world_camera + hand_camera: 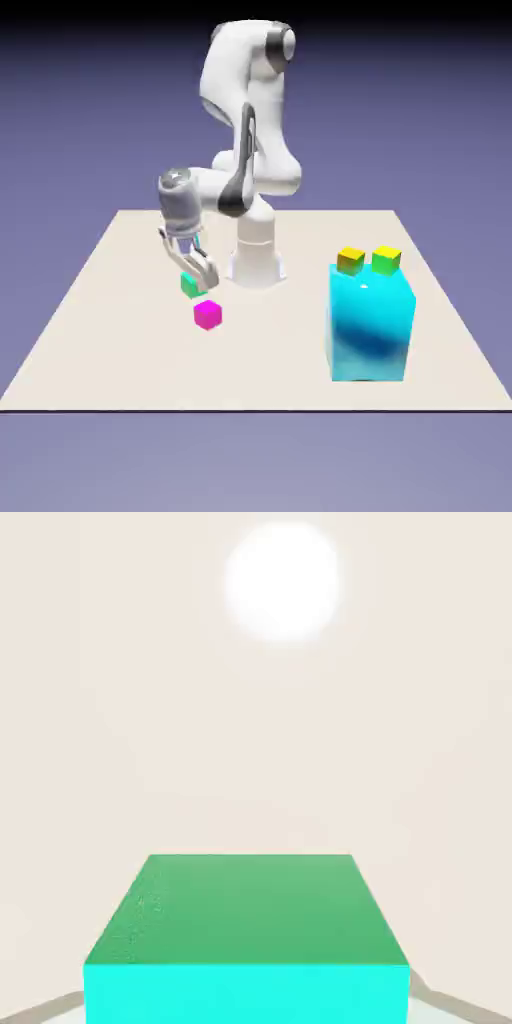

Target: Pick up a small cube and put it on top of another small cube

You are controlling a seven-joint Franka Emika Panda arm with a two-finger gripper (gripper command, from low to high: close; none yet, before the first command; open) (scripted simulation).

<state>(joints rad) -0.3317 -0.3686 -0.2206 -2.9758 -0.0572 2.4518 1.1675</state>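
The teal cube (188, 285) sits clamped between the fingers of the gripper (197, 275), which has closed on it. In the exterior view the cube shows just under the fingertips, above the bench (100, 320); whether it clears the surface or touches it cannot be told from there. In the hand view the teal cube (248, 937) fills the lower part of the picture, large and close, with its green face broad and its near edge a brighter cyan, and only slivers of grey finger (45, 1007) show at the bottom corners beside it. Beyond it lies bare pale bench (250, 762) with a round white glare. The pink cube (207, 314) rests on the bench, near the teal cube and slightly toward the exterior view's right, apart from it. Well off to the exterior view's right stands the big cyan block (371, 325), carrying a yellow cube (350, 261) and a lime cube (386, 260) side by side on its top. The white arm (245, 120) bends down to the gripper.
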